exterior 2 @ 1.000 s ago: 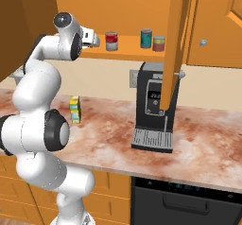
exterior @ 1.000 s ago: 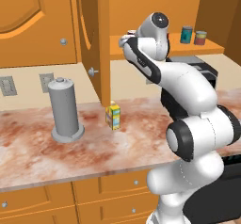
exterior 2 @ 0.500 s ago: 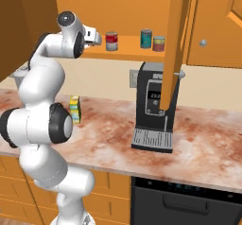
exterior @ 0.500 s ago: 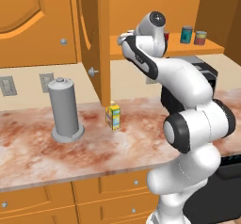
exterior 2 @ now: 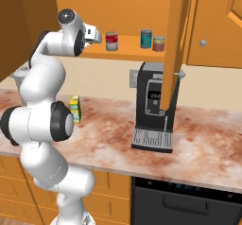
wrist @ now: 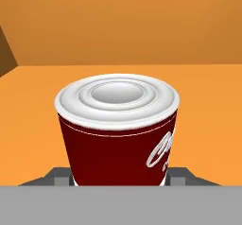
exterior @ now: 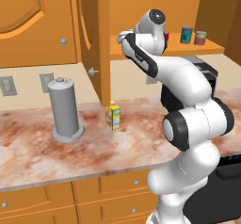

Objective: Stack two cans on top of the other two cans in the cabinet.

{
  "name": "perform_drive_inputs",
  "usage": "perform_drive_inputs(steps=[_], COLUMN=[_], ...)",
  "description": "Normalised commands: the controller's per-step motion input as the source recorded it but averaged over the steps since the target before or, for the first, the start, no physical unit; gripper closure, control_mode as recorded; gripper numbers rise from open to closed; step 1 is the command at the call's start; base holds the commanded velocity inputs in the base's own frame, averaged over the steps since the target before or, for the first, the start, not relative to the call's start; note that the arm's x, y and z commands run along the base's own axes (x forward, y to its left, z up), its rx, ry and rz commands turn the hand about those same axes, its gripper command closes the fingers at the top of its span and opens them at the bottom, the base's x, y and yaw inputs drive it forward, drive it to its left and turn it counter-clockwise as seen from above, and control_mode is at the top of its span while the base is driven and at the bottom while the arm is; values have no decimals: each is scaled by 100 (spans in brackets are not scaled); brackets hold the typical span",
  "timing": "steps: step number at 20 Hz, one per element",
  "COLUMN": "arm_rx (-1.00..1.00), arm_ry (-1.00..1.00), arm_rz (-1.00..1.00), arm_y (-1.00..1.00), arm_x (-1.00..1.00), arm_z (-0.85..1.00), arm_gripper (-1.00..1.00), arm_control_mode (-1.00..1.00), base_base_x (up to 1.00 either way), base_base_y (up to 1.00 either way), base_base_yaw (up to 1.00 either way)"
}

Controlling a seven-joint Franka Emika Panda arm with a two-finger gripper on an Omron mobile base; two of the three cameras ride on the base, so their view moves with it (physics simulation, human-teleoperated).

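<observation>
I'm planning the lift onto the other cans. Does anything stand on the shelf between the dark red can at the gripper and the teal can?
Nothing visible does. In the right base view the cabinet shelf is bare between the dark red can and the teal can. The grey can with the red band stands just beyond the teal one.

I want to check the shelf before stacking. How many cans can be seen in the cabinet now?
3. The red and white can stands nearest the claw; the teal can and the grey can stand together further right. Another may be hidden.

Dark red can (wrist: 118, 134) upright on cabinet shelf (wrist: 203, 106); two cans (exterior 2: 146, 38) rightward.
</observation>
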Motion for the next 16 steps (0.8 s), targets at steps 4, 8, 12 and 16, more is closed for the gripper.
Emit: perform_drive_inputs(steps=[4,8,12,16], arm_rx=[0,0,0,0], arm_ry=[0,0,0,-4], arm_rz=[0,0,0,-7], arm_y=[0,-1,0,0], arm_x=[0,-12,-26,-29], arm_z=[-5,2,14,26], arm_gripper=[100,100,100,100], arm_control_mode=[-100,-100,-100,-100], base_base_x=[0,0,0,0], base_base_y=[0,0,0,0], base_base_yaw=[0,0,0,0])
